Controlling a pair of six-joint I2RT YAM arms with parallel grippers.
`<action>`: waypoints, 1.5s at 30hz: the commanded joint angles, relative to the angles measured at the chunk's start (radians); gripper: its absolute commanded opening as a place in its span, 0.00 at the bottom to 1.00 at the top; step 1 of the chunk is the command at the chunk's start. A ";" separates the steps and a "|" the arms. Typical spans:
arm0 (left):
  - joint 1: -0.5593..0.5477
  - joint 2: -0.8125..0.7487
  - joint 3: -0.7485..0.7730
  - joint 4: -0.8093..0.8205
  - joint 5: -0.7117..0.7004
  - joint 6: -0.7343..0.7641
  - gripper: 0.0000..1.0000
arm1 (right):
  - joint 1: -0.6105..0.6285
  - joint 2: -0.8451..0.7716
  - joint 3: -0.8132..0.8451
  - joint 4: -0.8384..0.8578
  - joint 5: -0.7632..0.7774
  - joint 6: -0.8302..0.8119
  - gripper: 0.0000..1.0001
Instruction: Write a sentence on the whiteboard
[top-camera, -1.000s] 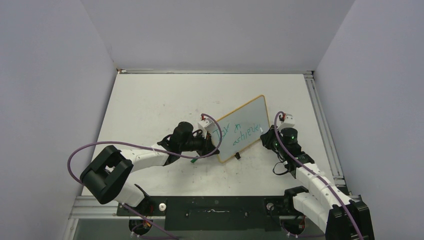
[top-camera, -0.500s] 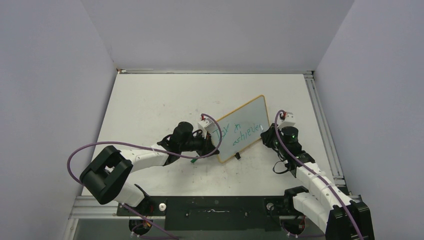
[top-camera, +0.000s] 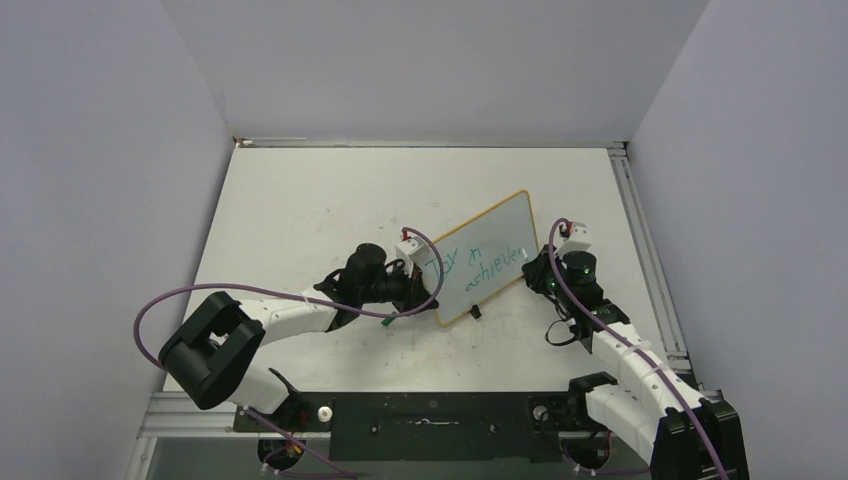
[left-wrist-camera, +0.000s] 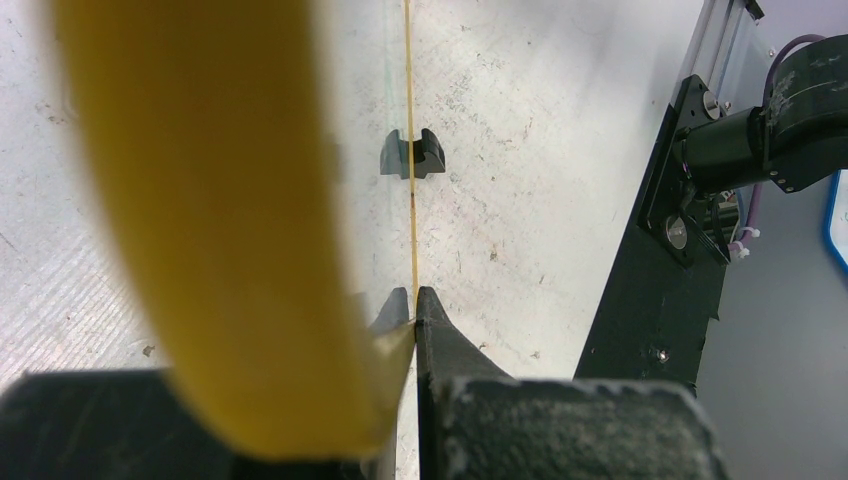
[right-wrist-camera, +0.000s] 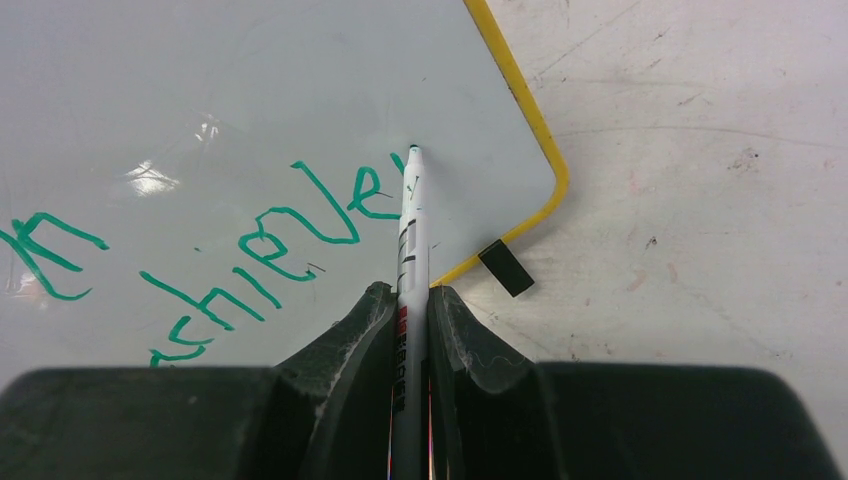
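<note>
The whiteboard (top-camera: 487, 250) with a yellow rim stands tilted on the table's middle. Teal handwriting (top-camera: 478, 265) runs in two slanted lines; the right wrist view shows the lower line (right-wrist-camera: 270, 250) reading roughly "achieve". My left gripper (top-camera: 418, 285) is shut on the board's left edge; the left wrist view shows the thin yellow rim (left-wrist-camera: 411, 180) between the fingertips. My right gripper (top-camera: 537, 273) is shut on a white marker (right-wrist-camera: 410, 260), its tip touching the board near the lower right corner, just past the last letter.
A black foot (right-wrist-camera: 505, 267) sits under the board's corner, another (left-wrist-camera: 411, 157) shows in the left wrist view. The black base bar (top-camera: 430, 412) lies at the near edge. Grey walls enclose the table; a metal rail (top-camera: 645, 250) runs along the right side.
My right gripper with the marker has shifted slightly right and away from the near edge along the board's lower line. The left arm and board have not moved.
</note>
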 joint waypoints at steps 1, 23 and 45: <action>-0.005 -0.029 0.012 -0.013 0.044 -0.007 0.00 | -0.006 0.007 0.017 0.074 0.002 -0.016 0.05; -0.008 -0.027 0.020 -0.019 0.044 -0.007 0.00 | -0.006 0.024 0.028 0.091 0.041 -0.015 0.05; -0.008 -0.023 0.027 -0.022 0.048 -0.004 0.00 | -0.003 0.041 -0.019 0.060 0.020 0.020 0.05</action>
